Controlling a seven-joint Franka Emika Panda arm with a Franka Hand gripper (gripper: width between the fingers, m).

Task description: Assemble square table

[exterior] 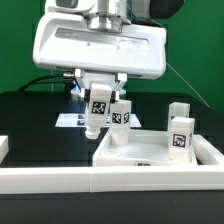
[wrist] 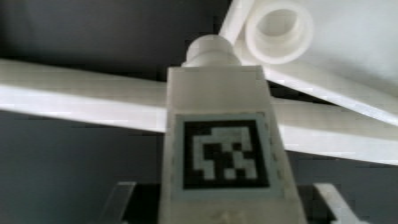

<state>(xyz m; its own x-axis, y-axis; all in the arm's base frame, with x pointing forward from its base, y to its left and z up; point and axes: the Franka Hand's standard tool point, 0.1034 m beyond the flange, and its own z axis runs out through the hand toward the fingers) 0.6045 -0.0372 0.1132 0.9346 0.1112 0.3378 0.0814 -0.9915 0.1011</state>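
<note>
My gripper [exterior: 97, 92] is shut on a white block leg [exterior: 95, 112] with a black-and-white tag and holds it above the left corner of the white square table top [exterior: 150, 152]. In the wrist view the leg [wrist: 217, 110] stands between my fingers [wrist: 135, 200], its rounded tip pointing at the top's white edge [wrist: 89, 90]. A round hole [wrist: 278, 28] in the top shows beyond the tip. A second leg [exterior: 121, 113] stands just to the held one's right in the exterior view. Two more legs [exterior: 181, 138] stand upright at the top's right side.
A long white rail [exterior: 100, 182] runs along the front of the black surface, with a side rail running back at the exterior view's right [exterior: 212, 152]. The marker board [exterior: 68, 119] lies flat behind the held leg. A green wall is at the back.
</note>
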